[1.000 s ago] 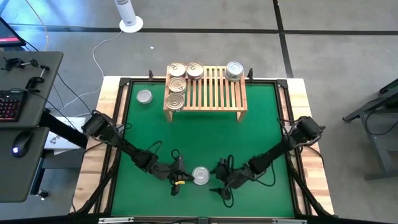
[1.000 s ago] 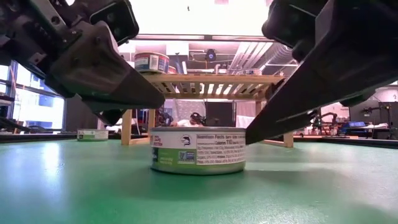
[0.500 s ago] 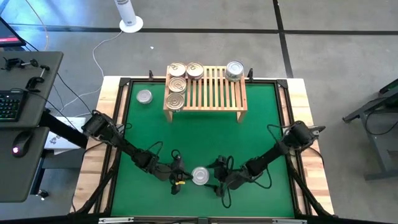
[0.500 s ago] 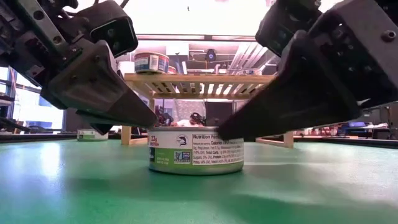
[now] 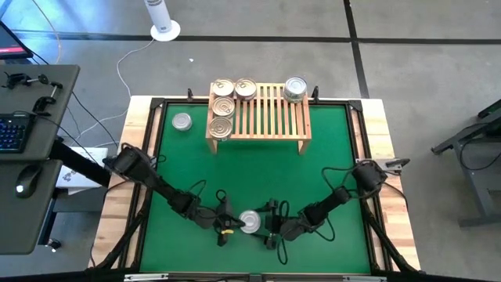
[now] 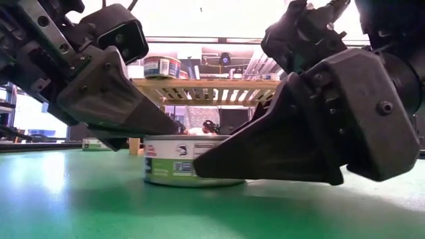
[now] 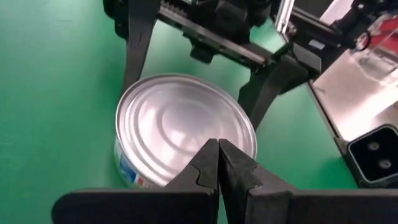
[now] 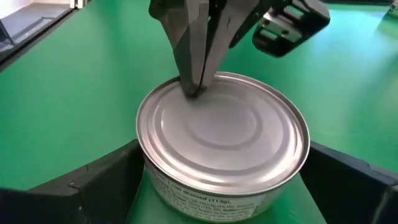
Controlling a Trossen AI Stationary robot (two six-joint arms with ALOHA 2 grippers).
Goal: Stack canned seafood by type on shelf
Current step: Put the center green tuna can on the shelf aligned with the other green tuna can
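A silver-topped tin point(image 5: 250, 222) stands upright on the green mat near the table's near edge. My left gripper point(image 5: 233, 224) is shut, with its tip at the tin's left rim. My right gripper point(image 5: 263, 225) is open and reaches in from the right, one finger on each side of the tin point(image 8: 221, 134). The light-wood shelf point(image 5: 270, 110) stands at the far edge. Four gold ringed tins point(image 5: 222, 106) sit on its left part, and one tin point(image 5: 295, 88) on its far right corner. Another silver tin point(image 5: 182, 121) rests on the mat left of the shelf. My left gripper has its shut fingertips point(image 8: 194, 87) on the tin's silver top just inside its left rim point(image 7: 205, 134). It comes slanting down from the table's left. The tin stands flat on the mat. My right gripper has its open fingers point(image 8: 115, 177) beside the tin's side wall point(image 8: 186, 193), level from the right. I cannot tell whether they touch it.
The dark frame point(image 5: 155, 157) runs round the mat, and both arms lie low across its near half. Open mat point(image 5: 258, 176) stretches between the tin and the shelf. A desk with a keyboard point(image 5: 12, 133) stands off the table's left.
My right gripper has moved toward the table's left and come low around the tin, open all the while, so that its fingers now stand on either side of it. In the low view the tin has slid a little to the left.
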